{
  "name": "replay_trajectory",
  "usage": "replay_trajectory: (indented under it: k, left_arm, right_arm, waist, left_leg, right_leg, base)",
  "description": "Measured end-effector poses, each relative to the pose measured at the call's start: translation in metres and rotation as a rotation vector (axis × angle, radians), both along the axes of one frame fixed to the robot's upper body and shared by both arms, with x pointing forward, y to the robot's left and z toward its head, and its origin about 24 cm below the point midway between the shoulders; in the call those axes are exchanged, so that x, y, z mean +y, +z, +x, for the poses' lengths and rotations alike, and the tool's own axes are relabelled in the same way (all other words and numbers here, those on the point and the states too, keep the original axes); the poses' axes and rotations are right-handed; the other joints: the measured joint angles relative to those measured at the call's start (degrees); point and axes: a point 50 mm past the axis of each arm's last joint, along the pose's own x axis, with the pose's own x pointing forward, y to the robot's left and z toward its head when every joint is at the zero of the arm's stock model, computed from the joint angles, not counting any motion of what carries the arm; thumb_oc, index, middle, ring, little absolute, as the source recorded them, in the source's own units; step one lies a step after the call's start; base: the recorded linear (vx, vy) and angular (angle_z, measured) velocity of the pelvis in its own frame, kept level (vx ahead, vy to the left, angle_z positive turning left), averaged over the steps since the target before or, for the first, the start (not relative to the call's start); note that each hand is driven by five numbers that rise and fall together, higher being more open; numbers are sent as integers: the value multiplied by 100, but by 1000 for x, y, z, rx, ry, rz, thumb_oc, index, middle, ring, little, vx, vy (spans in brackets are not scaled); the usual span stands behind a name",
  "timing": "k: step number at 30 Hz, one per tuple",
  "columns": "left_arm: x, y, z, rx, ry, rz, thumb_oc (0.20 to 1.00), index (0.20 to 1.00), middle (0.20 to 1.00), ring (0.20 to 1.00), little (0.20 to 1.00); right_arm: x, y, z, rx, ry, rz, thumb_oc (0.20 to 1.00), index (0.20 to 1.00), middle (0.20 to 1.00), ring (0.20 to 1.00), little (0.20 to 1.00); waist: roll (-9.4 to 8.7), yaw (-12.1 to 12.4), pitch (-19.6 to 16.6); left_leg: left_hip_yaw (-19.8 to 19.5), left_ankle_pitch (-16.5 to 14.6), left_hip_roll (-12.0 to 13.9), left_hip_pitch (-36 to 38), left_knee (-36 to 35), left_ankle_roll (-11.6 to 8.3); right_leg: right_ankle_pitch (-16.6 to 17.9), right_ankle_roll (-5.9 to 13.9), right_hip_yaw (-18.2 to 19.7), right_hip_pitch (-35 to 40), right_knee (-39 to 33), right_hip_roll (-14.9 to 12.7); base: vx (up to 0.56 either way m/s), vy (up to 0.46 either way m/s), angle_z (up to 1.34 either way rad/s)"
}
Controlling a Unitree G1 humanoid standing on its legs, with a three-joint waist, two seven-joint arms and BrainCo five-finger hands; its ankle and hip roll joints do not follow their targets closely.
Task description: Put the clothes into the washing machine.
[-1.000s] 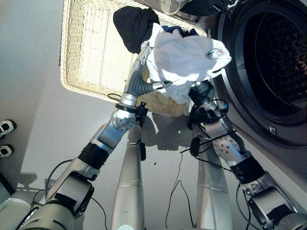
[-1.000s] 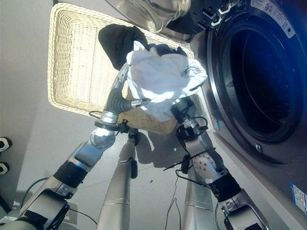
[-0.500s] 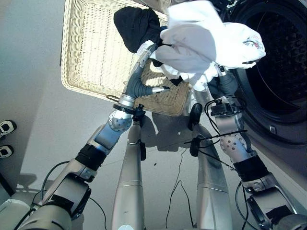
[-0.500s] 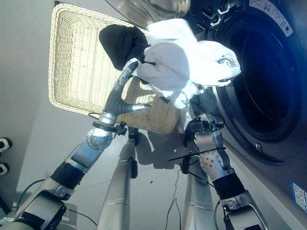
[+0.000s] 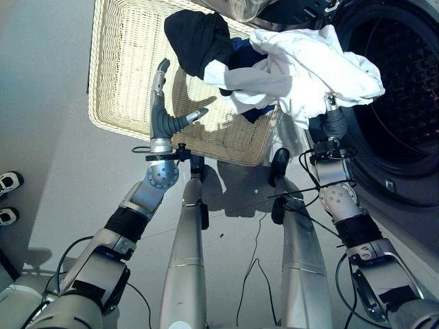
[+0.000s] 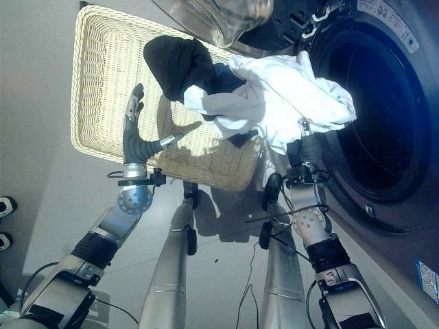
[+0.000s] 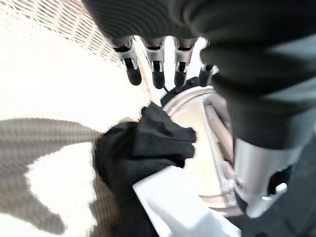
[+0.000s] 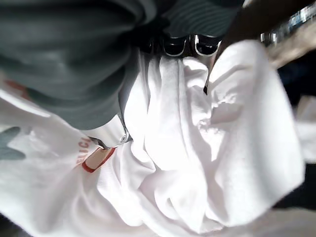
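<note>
Up at 1 o'clock in the eye views, a white T-shirt (image 5: 309,65), bunched and carried in the air on the right hand (image 5: 333,118). Stretches with its long axis about from 9 o'clock to 3 o'clock. Points one sleeve (image 5: 236,75) toward 9 o'clock, out over the middle of the wicker basket (image 5: 123,68). Reaches with the other, thicker end to 3 o'clock, in front of the round opening of the washing machine (image 6: 384,199), just before the dark drum (image 5: 405,89) and not yet inside it. Hangs down in loose folds round the right wrist.

In the right wrist view, white cloth folded all round this hand, with a small red and green print at one side. Closed round the cloth, buried in the folds.

At 9 o'clock from the T-shirt, the left hand (image 5: 161,120), raised above the basket and apart from all clothes. Keeps the fingers (image 5: 160,72) straight and close side by side, pointing to 12 o'clock, with the thumb (image 5: 195,115) spread wide toward 2 o'clock. Holds nothing and touches nothing.

Inside the basket, at its 1 o'clock corner, a black garment (image 5: 195,38) in a heap, touching the white sleeve. Just beside it, partly under the T-shirt, a dark blue garment (image 5: 243,51). At 12 o'clock, the open glass door (image 6: 226,17) of the machine.
</note>
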Motion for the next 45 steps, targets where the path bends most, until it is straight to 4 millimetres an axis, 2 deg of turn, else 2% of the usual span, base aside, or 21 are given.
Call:
replay_trajectory:
  k: [8,16,18,20,21,22,24,25,27,28,29,30,31,33,39,42,45]
  left_arm:
    - [11,-1,8,5,86,-19,1000,1000,1000,1000,1000]
    - [19,-7,17,60,145,-14,1000,1000,1000,1000,1000]
    - [20,-6,23,82,152,21,1000,1000,1000,1000,1000]
    - [32,-8,27,124,182,56,1000,1000,1000,1000,1000]
    - [35,-9,27,132,191,50,1000,1000,1000,1000,1000]
    - [40,-15,26,151,205,39,1000,1000,1000,1000,1000]
    - [49,-26,22,182,230,39,1000,1000,1000,1000,1000]
    - [58,-37,18,213,254,46,1000,1000,1000,1000,1000]
    - [70,-47,13,253,286,42,1000,1000,1000,1000,1000]
    - [73,-49,12,260,294,38,1000,1000,1000,1000,1000]
    - [77,-50,11,267,309,37,1000,1000,1000,1000,1000]
    - [81,-51,11,275,321,40,1000,1000,1000,1000,1000]
    - [84,-53,11,287,333,44,1000,1000,1000,1000,1000]
    - [87,-55,11,302,340,44,1000,1000,1000,1000,1000]
    - [96,-54,11,327,342,63,1000,1000,1000,1000,1000]
    - [95,-53,12,327,329,59,1000,1000,1000,1000,1000]
    - [95,-52,12,325,326,62,1000,1000,1000,1000,1000]
  right_arm:
    - [-23,-8,9,41,-41,56,200,200,200,200,200]
    - [-29,-4,21,86,-46,88,200,200,200,200,200]
    - [-41,-2,28,153,-104,105,200,200,200,200,200]
    - [-82,11,31,271,-291,175,200,200,200,200,200]
    - [-94,21,29,271,-343,207,200,200,200,200,200]
    - [-126,39,19,284,-491,248,200,200,200,200,200]
    - [-145,58,8,264,-608,284,200,200,200,200,200]
    - [-154,72,-3,216,-726,374,200,200,200,200,200]
    - [-159,77,-11,227,-816,421,200,200,200,200,200]
    - [-161,76,-13,246,-841,438,222,222,222,222,222]
    - [-164,74,-16,283,-878,457,388,388,388,388,388]
    - [-166,72,-17,309,-900,478,658,658,658,658,658]
    - [-168,71,-19,319,-913,491,849,849,849,849,849]
    - [-170,71,-20,317,-921,504,1000,1000,1000,1000,1000]
    - [-172,71,-21,307,-933,464,1000,1000,1000,1000,1000]
    - [-174,67,-19,348,-950,363,1000,1000,1000,1000,1000]
    - [-169,62,-13,444,-962,183,1000,1000,1000,1000,1000]
  waist:
    - [-1,-7,0]
    - [-2,-123,1]
    - [-2,-108,1]
    - [-5,-65,3]
    - [-8,-44,4]
    - [-8,48,5]
    - [-20,49,11]
    - [-25,74,14]
    - [-45,68,25]
    - [-53,67,30]
    - [-61,79,34]
    - [-71,95,40]
    - [-73,99,41]
    - [-78,110,44]
    - [-84,141,47]
    - [-85,177,48]
    - [-84,170,47]
  left_leg:
    - [10,4,29,-11,-40,4]
    - [21,4,46,-14,-68,3]
    - [24,5,52,-9,-62,3]
    - [44,4,52,-9,-22,4]
    - [37,4,58,-8,-19,4]
    - [32,3,80,-13,-18,2]
    - [12,4,111,-25,-17,3]
    - [4,4,129,-40,-16,3]
    - [8,11,122,-75,-14,13]
    - [8,14,120,-88,-8,18]
    - [0,22,112,-107,-7,28]
    - [1,26,108,-111,-4,34]
    - [1,24,103,-111,-2,45]
    - [4,26,92,-116,4,56]
    - [4,31,82,-105,12,63]
    - [-1,34,74,-77,14,67]
    - [-3,45,62,-25,8,79]
  right_leg:
    - [43,0,0,10,-101,37]
    - [81,-17,-3,9,-151,55]
    - [87,-23,-3,13,-146,58]
    - [129,-24,10,18,-160,56]
    - [149,-29,6,28,-188,63]
    - [208,-31,5,52,-276,97]
    - [268,-31,-21,107,-382,132]
    - [343,-33,-25,141,-509,167]
    - [422,-18,-16,148,-614,170]
    - [435,-10,-10,149,-631,170]
    - [460,-4,-9,156,-669,170]
    - [490,4,-6,173,-718,171]
    - [508,11,-3,192,-752,171]
    - [531,18,5,199,-775,166]
    - [537,19,10,210,-767,159]
    - [538,21,7,240,-763,152]
    - [541,26,5,297,-759,139]
  base:
    - [-1,0,0]
    - [0,0,0]
    - [0,0,0]
    - [-5,3,-4]
    - [-15,-42,-10]
    - [-14,-40,-8]
    - [-14,-31,-8]
    - [-9,-5,-8]
    - [-9,4,-6]
    - [0,0,0]
    - [0,0,0]
    - [0,0,0]
    - [0,0,0]
    - [0,0,0]
    - [0,0,0]
    - [1,-10,1]
    - [-1,-21,1]
